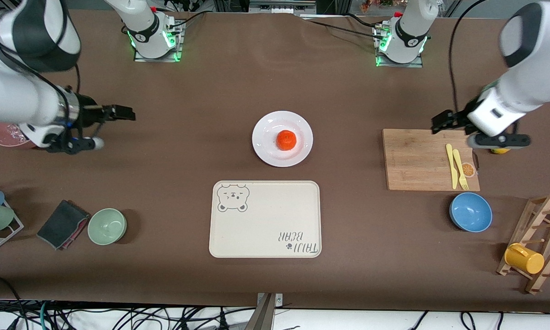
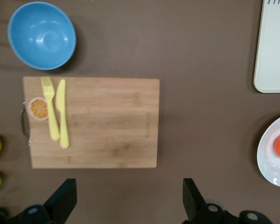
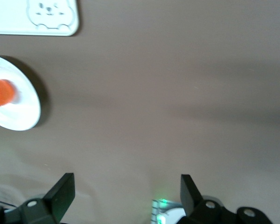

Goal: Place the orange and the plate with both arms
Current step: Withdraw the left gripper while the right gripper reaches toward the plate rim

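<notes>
Currently the orange (image 1: 285, 140) sits on the plate (image 1: 261, 146) mid-counter, farther from the camera than the tray (image 1: 265, 220). Both grippers hover, fingers wide: left gripper (image 2: 130, 198) beside the cutting board (image 1: 412, 160), right gripper (image 3: 126, 196) over bare counter. Tilting the plate may roll the orange off.

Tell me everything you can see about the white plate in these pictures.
The plate is round, plain white and glossy, looking like ceramic, with a shallow raised rim. It lies flat on the brown table near its middle, farther from the front camera than the bear-print tray, apart from it. The orange sits in its centre. No gripper touches it.
</notes>
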